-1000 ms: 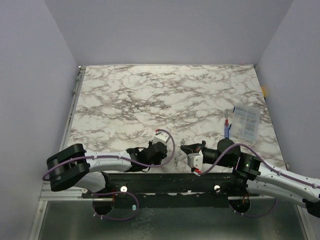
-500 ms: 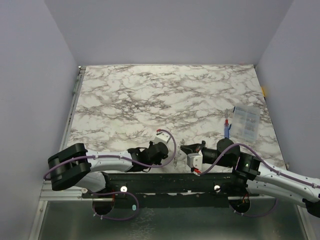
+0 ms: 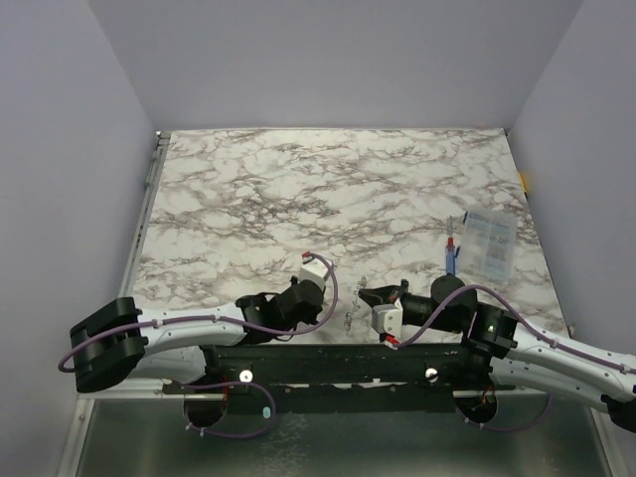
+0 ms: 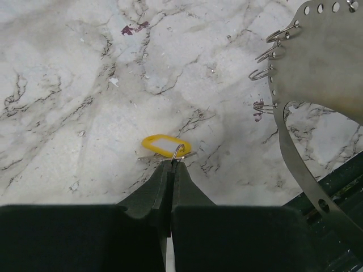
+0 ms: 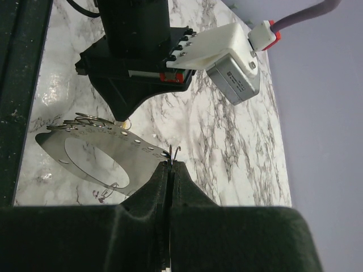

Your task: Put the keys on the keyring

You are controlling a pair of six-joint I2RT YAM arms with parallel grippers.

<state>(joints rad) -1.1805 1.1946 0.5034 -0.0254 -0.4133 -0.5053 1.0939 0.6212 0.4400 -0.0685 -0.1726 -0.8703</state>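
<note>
The keyring (image 4: 177,152), a thin wire loop hooked to a yellow tag (image 4: 161,145), sits low over the marble table (image 4: 68,85), pinched between the tips of the left gripper (image 4: 171,165). Just beside it, the right gripper (image 5: 169,168) clamps the rim of a grey disc (image 4: 323,62). A thin silver key is discernible beside the tag, nearly edge-on. The step in hand looks like securing the ring.

The white, grey-veined marble-patterned desk (image 3: 298,199) carries a clear plastic compartment box (image 3: 490,245) at the right of the top view, a blue-and-red pen-like stick (image 3: 452,253) just left of it, and a yellow oval plastic tag (image 4: 164,145) at the lower centre of the left wrist view
</note>
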